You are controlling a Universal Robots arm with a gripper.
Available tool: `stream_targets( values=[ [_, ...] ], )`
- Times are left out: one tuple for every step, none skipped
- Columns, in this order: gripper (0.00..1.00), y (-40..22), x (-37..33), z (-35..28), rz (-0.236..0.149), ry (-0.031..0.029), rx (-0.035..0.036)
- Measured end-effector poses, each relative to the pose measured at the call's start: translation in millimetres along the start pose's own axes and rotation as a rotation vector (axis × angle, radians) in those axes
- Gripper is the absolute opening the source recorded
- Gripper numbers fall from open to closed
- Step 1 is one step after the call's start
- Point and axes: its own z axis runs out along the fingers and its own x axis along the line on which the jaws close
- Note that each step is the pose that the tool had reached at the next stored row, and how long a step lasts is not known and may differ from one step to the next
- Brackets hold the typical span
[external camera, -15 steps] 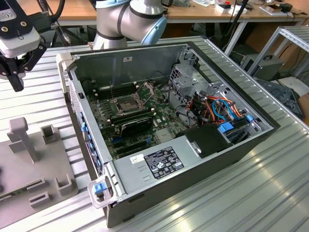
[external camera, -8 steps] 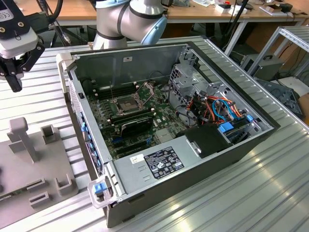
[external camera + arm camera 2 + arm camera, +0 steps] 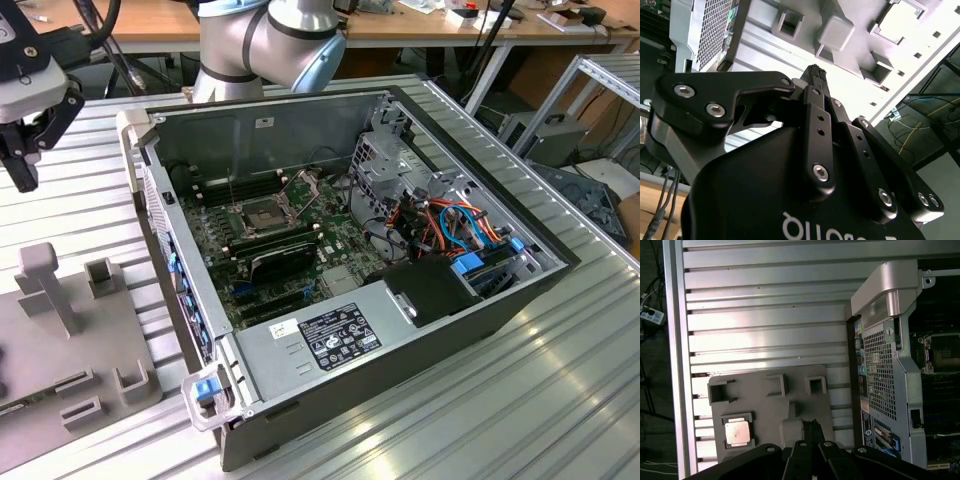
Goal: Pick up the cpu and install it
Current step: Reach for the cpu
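Cpu [image 3: 737, 432] sits flat in its nest on the grey tray [image 3: 765, 400], untouched. The gripper [image 3: 811, 424] hovers above that tray near the chip, fingers pinched together on nothing. I'd call this the approach, pickup not begun. A grasp calls for parted fingers, squared over the chip. The socket [image 3: 262, 215] waits well apart.
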Motion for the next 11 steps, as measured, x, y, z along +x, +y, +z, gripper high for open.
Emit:
stream_targets(
  values=[
    [0.11,0.0,0.7,0.0,0.0,0.0,0.0],
    [0.11,-0.1,1.3,0.0,0.0,0.0,0.0],
    [0.11,-0.2,2.1,0.1,0.0,0.0,0.0001],
    [0.11,-0.2,2.7,0.1,0.0,0.0,0.0],
    [0.11,-0.2,3.3,0.1,0.0,0.0,0.0],
    [0.11,-0.3,3.8,0.1,0.0,0.0,0.0],
    [0.11,-0.4,5.1,0.2,0.0,0.0,0.0],
    [0.11,-0.5,6.1,0.2,0.0,0.0,0.0],
    [0.11,-0.6,7.3,0.3,0.0,-0.0001,0.0],
    [0.11,-0.6,7.8,0.3,0.0,0.0,0.0],
    [0.11,-0.6,8.4,0.3,0.0,0.0,0.0]
  ],
)
